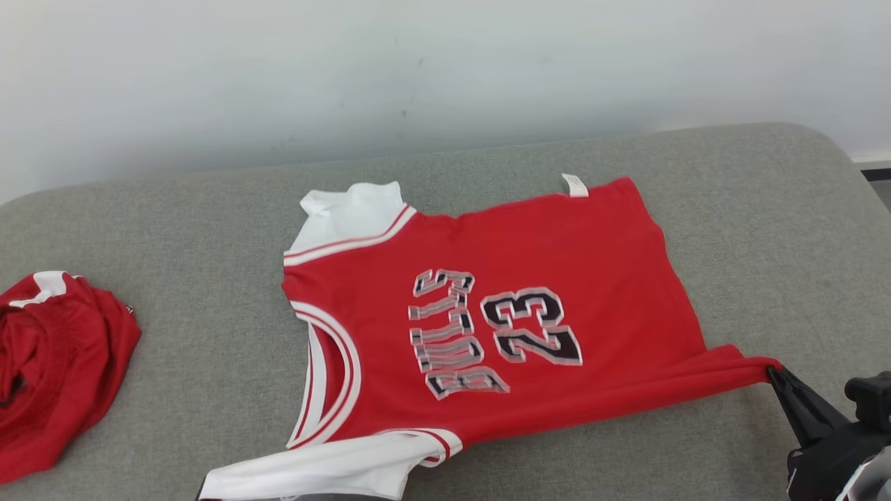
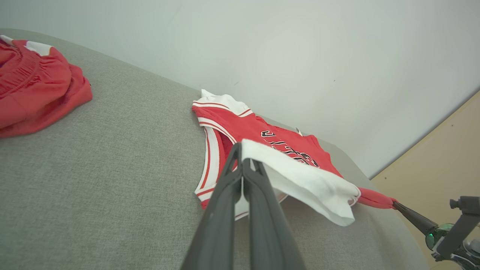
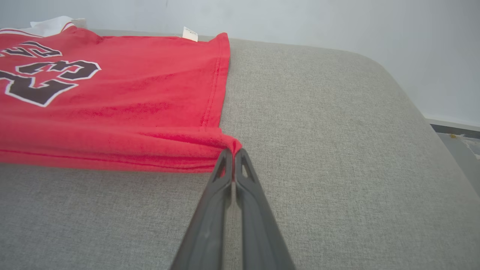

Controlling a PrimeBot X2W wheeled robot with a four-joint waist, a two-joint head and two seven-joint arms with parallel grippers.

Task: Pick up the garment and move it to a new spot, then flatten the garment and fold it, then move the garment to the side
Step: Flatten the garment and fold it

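The garment [image 1: 598,278] is a red jersey with white sleeves and "BULLS 23" on it, lying spread on the grey padded surface [image 1: 626,452]. My right gripper [image 1: 774,372] is shut on its near right hem corner, which is drawn out into a point. In the right wrist view the fingertips [image 3: 233,152] pinch that red corner of the garment [image 3: 112,97]. In the left wrist view my left gripper [image 2: 242,153] is shut on the white sleeve, lifted a little over the garment [image 2: 285,140]. The right gripper [image 2: 395,204] also shows there at the hem.
A crumpled pair of red shorts [image 1: 56,362] lies at the surface's left end, seen too in the left wrist view [image 2: 33,86]. A pale wall runs behind. The surface rounds off at the right, with floor [image 3: 461,142] beyond it.
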